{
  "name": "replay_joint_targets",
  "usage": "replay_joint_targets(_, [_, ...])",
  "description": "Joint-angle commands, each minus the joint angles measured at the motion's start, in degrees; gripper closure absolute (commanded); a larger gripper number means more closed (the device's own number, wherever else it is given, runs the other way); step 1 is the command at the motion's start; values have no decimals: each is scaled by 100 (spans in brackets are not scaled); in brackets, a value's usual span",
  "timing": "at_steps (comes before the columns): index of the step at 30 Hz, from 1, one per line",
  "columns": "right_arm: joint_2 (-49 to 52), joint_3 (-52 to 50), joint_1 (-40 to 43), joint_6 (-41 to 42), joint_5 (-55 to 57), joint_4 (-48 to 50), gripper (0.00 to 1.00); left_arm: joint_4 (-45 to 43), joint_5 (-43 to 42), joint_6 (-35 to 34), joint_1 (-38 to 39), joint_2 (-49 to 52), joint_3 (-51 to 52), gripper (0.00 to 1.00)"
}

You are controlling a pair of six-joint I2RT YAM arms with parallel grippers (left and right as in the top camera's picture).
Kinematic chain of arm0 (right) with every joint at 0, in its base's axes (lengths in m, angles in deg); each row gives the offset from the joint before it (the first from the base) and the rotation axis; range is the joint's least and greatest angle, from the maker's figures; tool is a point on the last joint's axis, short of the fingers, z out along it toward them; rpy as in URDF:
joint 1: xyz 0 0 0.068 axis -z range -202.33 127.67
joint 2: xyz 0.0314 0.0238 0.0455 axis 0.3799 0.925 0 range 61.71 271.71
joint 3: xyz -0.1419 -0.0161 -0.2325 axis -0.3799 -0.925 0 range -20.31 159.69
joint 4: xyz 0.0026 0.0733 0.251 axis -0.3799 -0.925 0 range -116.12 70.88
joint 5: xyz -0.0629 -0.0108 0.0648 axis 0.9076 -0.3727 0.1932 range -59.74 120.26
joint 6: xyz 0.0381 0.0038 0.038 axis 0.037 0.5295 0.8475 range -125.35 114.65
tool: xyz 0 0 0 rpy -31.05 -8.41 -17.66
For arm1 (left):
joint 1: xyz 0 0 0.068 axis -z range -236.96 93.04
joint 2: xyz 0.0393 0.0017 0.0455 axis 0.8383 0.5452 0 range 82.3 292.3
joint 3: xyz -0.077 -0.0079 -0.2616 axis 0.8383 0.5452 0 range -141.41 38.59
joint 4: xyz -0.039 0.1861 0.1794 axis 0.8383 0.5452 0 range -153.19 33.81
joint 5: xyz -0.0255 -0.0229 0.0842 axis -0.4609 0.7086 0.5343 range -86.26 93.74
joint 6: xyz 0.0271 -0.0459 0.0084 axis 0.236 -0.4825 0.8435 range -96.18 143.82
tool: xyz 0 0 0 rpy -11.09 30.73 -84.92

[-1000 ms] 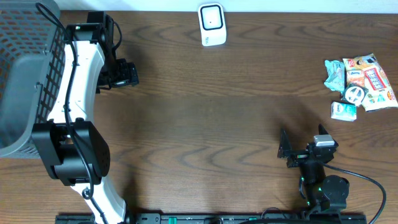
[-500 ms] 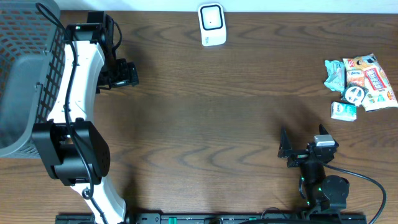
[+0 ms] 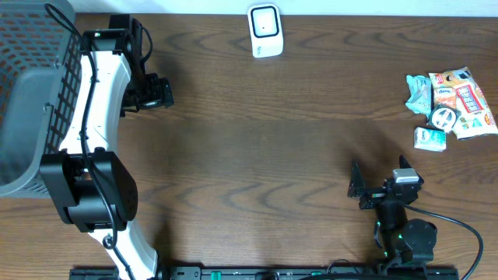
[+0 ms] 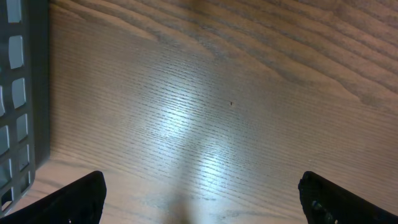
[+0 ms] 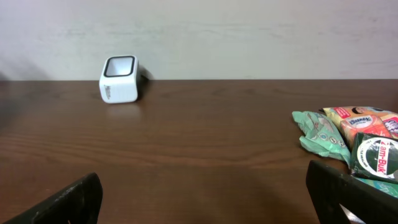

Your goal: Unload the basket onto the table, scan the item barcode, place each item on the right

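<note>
A small white box-shaped barcode scanner (image 3: 264, 29) sits at the far edge of the dark wooden counter (image 3: 272, 140), window tilted upward. Well right of it, colourful snack packets (image 3: 455, 101) lie flat in a pile. Well left of it stands a grey plastic mesh basket (image 3: 31, 93). The left gripper (image 4: 202, 198) and right gripper (image 5: 205, 198) are both released and empty.

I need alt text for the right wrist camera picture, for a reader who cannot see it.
A small white scanner stands at the back left of a dark wooden table, before a pale wall. Snack packets lie at the right edge. The right gripper shows its two dark fingers wide apart in the bottom corners, holding nothing.
</note>
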Motion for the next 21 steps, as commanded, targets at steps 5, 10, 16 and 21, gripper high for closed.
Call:
replay_joint_targets(5, [-61,-13,44,-83,48,-11,1,20,48,-72,-9,31,35,2])
replay_joint_targets(10, [-61,-13,44,-85,48,-11,1,22,50,-72,-9,31,35,2])
replay_joint_targets(16, [-61,-13,44,-85,48,-11,1,44,20,-260,48,-433,219,2])
replay_joint_targets(21, [-61,-13,44,-85,48,-11,1,-964,-107,-267,262,-1589,1233,2])
